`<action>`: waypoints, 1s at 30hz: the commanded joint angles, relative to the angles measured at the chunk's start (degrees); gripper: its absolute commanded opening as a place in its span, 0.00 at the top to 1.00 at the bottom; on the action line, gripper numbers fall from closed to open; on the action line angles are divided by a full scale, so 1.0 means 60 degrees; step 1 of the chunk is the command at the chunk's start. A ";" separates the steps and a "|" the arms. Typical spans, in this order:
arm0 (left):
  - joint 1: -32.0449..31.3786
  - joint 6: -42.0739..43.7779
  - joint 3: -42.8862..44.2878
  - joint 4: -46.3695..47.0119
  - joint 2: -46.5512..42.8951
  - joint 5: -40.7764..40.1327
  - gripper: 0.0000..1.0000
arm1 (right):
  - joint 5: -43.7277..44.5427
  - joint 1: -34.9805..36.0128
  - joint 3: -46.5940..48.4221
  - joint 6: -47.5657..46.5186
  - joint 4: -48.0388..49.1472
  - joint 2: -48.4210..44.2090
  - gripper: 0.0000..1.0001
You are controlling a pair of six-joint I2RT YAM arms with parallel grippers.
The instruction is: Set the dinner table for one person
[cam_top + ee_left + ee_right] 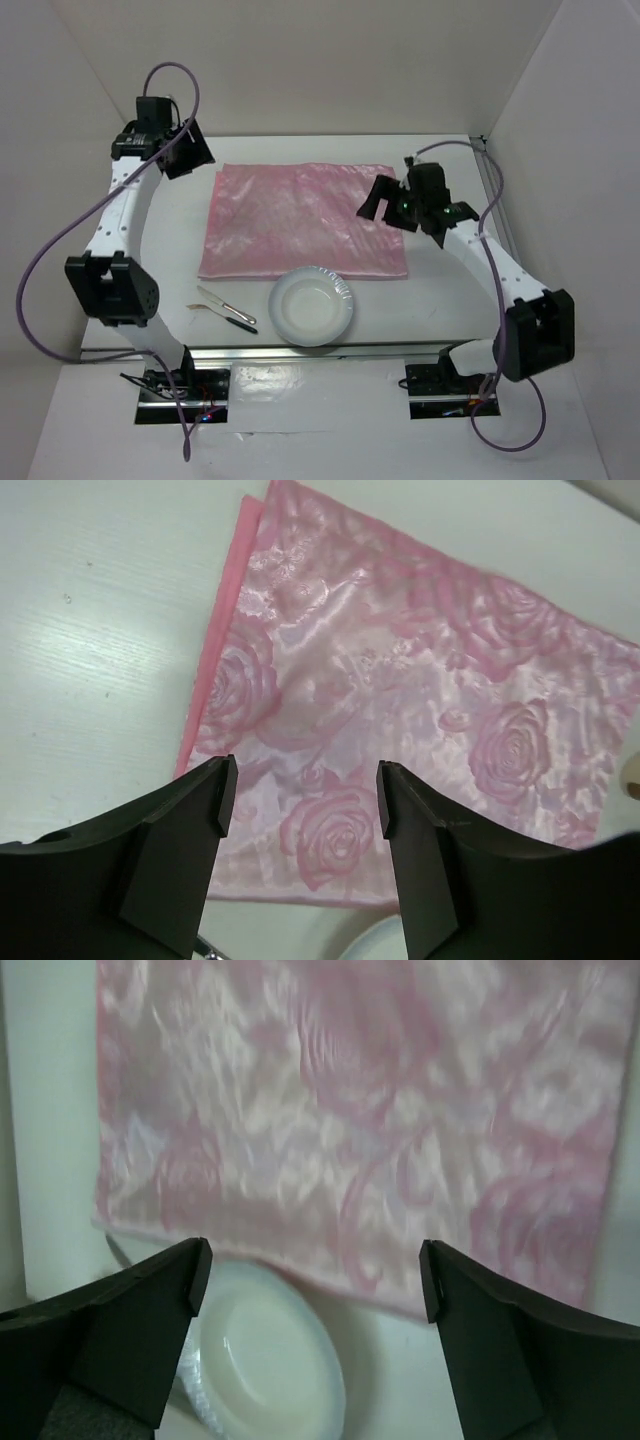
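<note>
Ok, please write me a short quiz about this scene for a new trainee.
1. True or false: the round white paper plate lies at the far edge of the shiny pink rose-patterned cloth.
2. Where are the thin cutlery pieces? A) left of the plate B) right of it C) on it
3. Fill in: the left end effector and the right end effector are both ____.
Key: 1 false, it lies at the near edge; 2 A; 3 open, holding nothing.

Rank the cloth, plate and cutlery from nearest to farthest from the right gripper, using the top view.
1. Cloth: its right edge lies by the right gripper.
2. Plate: front centre, at the cloth's near edge.
3. Cutlery: left of the plate, farthest.
</note>
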 commanded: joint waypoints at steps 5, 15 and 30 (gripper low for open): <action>-0.0022 0.0511 -0.2203 0.0371 -0.3049 0.0449 0.25 | -0.1196 0.1505 -0.3554 0.1348 -0.1157 -0.2673 0.00; -0.0109 0.0291 -0.4152 0.0782 -0.4327 0.0918 0.27 | -0.2576 0.2764 -0.5110 0.1554 0.0995 -0.1331 0.00; -0.0110 0.0291 -0.4344 0.0577 -0.4240 0.0683 0.29 | -0.1754 0.3410 -0.4788 0.2023 0.2081 0.0589 0.33</action>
